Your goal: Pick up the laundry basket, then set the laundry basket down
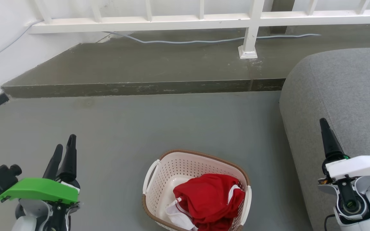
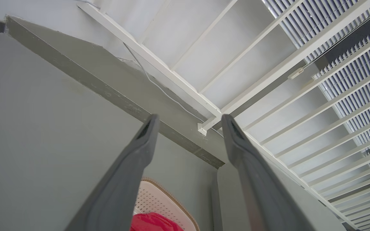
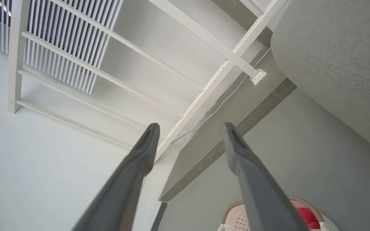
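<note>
The laundry basket (image 1: 172, 171) stands on the grey floor (image 1: 133, 128) at the bottom middle of the head view, between the two arms and touching neither. Its brown rim band runs round the top, and a white handle shows on each side. Inside it lie a crumpled red garment (image 1: 209, 195) and, at the near edge, a bit of white cloth (image 1: 177, 215). The left gripper (image 1: 65, 143) is held above the floor to the basket's left, fingers pointing up and away from the robot; in its wrist view the two fingers stand well apart with nothing between them, and the basket's far rim shows below them. The right gripper (image 3: 189, 126) is up at the basket's right, in front of a grey sofa (image 1: 342, 96); its fingers are likewise spread wide and hold nothing. Beyond the basket the floor meets a low raised step (image 1: 140, 69), where a white railing (image 1: 172, 22) stands and a pale cable (image 1: 204, 41) trails along its foot
</note>
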Robot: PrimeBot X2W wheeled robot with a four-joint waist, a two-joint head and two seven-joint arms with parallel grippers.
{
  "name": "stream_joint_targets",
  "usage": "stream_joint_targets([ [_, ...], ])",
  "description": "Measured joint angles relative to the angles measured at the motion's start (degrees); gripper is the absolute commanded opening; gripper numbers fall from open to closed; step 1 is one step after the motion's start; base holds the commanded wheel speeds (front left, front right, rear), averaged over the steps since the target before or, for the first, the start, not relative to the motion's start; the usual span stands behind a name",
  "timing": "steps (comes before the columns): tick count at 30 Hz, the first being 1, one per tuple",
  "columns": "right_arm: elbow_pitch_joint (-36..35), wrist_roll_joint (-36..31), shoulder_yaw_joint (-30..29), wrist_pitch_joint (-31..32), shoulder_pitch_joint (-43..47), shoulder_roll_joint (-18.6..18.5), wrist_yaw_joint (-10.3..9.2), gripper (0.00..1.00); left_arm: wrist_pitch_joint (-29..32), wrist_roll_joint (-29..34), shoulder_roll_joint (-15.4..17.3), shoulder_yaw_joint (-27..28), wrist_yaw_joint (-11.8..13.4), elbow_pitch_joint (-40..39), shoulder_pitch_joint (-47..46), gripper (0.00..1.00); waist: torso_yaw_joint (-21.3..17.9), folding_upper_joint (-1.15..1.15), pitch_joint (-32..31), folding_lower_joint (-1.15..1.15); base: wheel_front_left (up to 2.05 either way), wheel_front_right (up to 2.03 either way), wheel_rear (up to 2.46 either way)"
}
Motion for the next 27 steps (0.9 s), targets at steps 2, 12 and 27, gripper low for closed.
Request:
stream_joint_targets([
  [2,-0.15,-2.11,0.67,-0.27,-0.02,-0.27,-0.21,1.0,-0.32,2.44,0.4,-0.58,0.48,-0.36,-0.03,1.0,-0.01,0.0,0.01,0.0,0.0,0.0,0.0],
  [12,-0.93,-14.44,4.5,-2.55,-0.1,-2.6,-3.23,1.0,-2.77,13.52,2.32,-4.55,3.37,-2.23,-0.08,1.0,0.0,0.0,0.17,0.0,0.0,0.0,0.0],
  [27,-0.58,-28.17,8.94,-5.23,-0.1,-3.91,-6.25,1.0,-5.42,24.34,2.99,-9.68,6.09,-3.85,-0.1,1.0,0.2,0.0,0.74,0.0,0.0,0.0,0.0],
])
